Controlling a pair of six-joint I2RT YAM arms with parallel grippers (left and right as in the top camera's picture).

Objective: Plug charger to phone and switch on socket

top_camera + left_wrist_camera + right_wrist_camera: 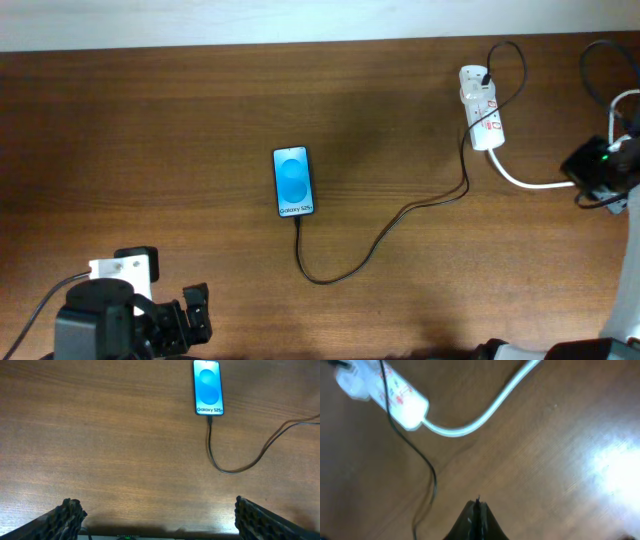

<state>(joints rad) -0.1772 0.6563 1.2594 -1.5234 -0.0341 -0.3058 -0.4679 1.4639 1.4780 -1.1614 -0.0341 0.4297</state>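
The phone [293, 181] lies flat mid-table with its blue screen lit; it also shows in the left wrist view [208, 387]. The thin black charger cable [380, 238] runs from the phone's near end, where its tip sits in the port, across to the white socket strip [482, 119] at the back right. In the left wrist view the charger [220, 462] loops below the phone. The socket [390, 394] shows blurred in the right wrist view with the charger [422, 460] beside it. My left gripper [157, 515] is open and empty near the front left. My right gripper [477, 510] is shut and empty, right of the socket.
The socket's thick white cord [530, 181] curves off to the right edge, and also shows in the right wrist view [485, 412]. Other black cables [600, 70] loop at the far right. The table's back edge meets a white wall [300, 20].
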